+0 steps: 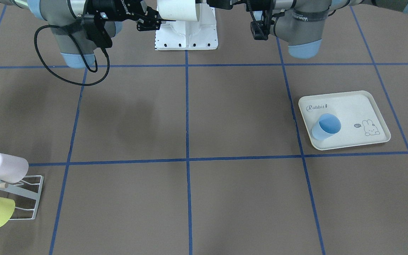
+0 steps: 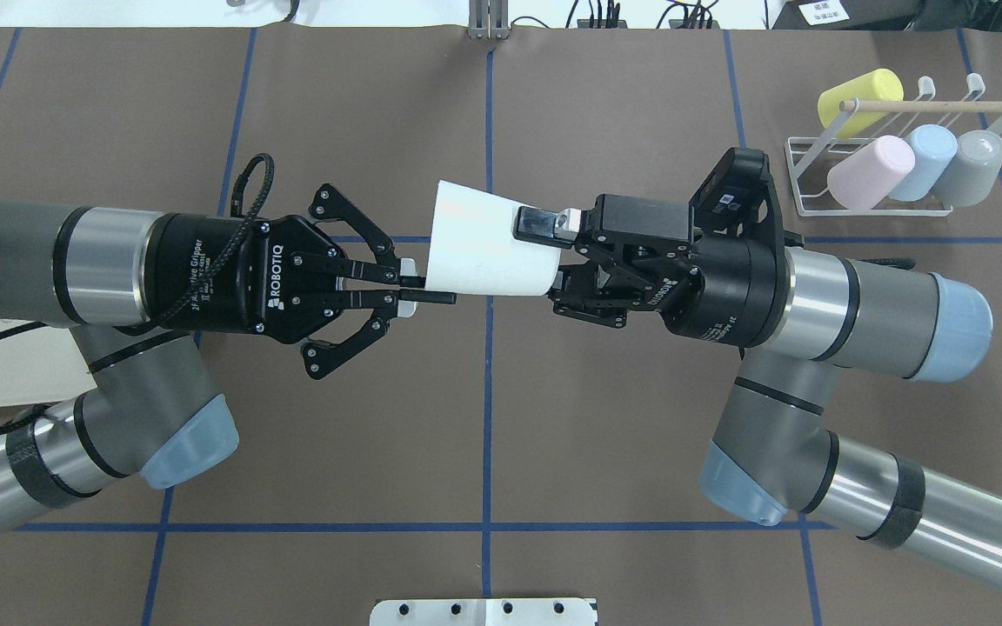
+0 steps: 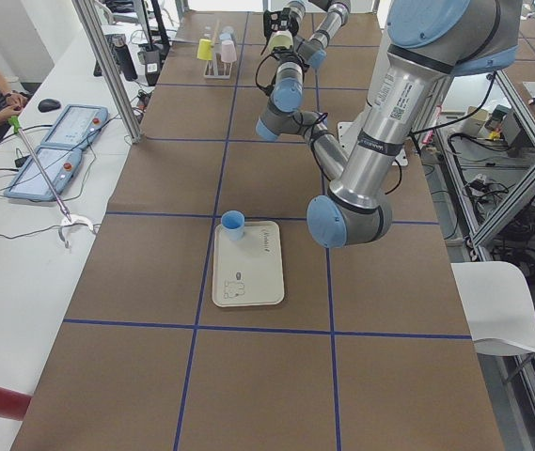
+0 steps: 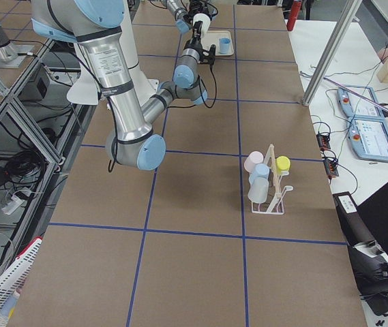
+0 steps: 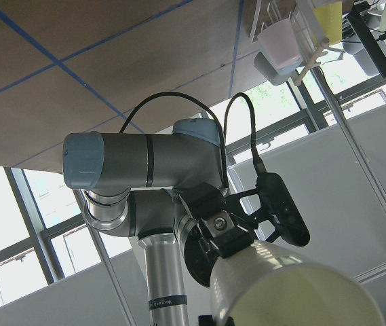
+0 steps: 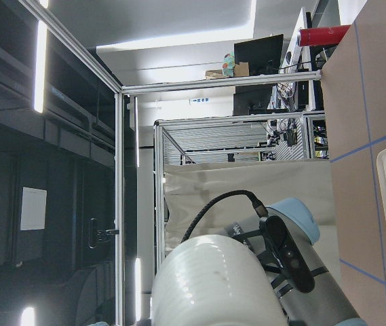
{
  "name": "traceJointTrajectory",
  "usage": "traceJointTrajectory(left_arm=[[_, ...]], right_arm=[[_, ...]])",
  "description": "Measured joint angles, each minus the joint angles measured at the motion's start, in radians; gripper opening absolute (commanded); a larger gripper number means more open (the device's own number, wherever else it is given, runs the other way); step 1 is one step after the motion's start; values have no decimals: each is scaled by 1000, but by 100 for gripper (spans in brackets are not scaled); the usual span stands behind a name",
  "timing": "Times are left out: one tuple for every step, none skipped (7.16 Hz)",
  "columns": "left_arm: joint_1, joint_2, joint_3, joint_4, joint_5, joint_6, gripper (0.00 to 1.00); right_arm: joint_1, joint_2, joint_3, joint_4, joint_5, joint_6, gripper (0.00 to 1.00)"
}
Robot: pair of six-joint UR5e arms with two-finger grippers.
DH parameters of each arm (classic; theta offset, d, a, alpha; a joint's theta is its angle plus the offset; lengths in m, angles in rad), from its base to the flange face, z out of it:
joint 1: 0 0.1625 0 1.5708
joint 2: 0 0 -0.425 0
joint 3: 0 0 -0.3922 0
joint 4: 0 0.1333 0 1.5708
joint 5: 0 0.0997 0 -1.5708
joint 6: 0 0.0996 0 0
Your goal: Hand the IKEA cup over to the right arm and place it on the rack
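Jaws on your left gripper (image 2: 414, 287) are pinched nearly together on the lip of the white cup (image 2: 484, 243), with one finger outside the wall and the other hidden by the cup. Jaws on your right gripper (image 2: 549, 252) straddle the cup's narrow base end and are still closing on it, so you have only the left gripper clamped on the cup. The cup hangs above the desk (image 2: 484, 417), between the two grippers, lying on its side. Its long axis runs level from one gripper to the other, with the wide mouth facing the left gripper and the base toward the right. You will find the rack (image 2: 945, 105) well beyond the right gripper, carrying four cups. Well behind the left gripper, a blue cup (image 1: 326, 126) stands upright on the tray (image 1: 356, 106).
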Motion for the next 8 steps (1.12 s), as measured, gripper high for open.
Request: traceJointTrajectory(left_arm=[[0, 0, -1, -1, 0, 3, 100], [-2, 2, -8, -1, -2, 5, 100], [-13, 6, -18, 0, -3, 9, 100], [-34, 13, -25, 2, -5, 34, 100], [-69, 46, -35, 3, -9, 99, 100], [-118, 103, -43, 4, -35, 203, 100], [-168, 143, -35, 31, -93, 327, 100], [-222, 161, -20, 102, -168, 452, 100]], right_arm=[[-1, 0, 1, 0, 2, 0, 7], [1, 0, 2, 0, 2, 1, 6], [3, -1, 4, 1, 3, 2, 6], [6, -2, 7, 1, 5, 3, 6], [12, -7, 10, -1, 5, 2, 6], [29, -22, 7, -12, 6, -9, 6], [63, -42, -2, -47, 10, -43, 6], [106, -55, -10, -128, 30, -108, 7]])
